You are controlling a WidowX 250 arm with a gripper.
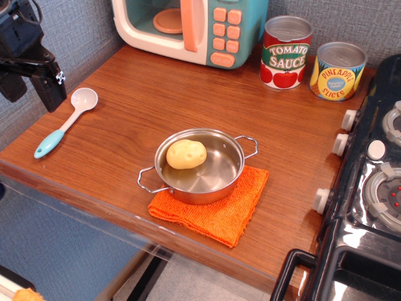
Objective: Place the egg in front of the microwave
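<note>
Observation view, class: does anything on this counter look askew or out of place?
Only slightly: the orange cloth lies skewed to the counter edge, with the steel pot holding the egg covering just its upper corner. Nothing looks spilled or damaged.

A wooden countertop [125, 119] with a warm reddish-brown grain fills the scene, lit evenly from above. To the right of the claw, a blue-grey textured wall [351, 19] runs behind the counter. Far right, away from the claw, sits a glossy black toy stove [369, 207] with white knobs [340, 144].
</note>
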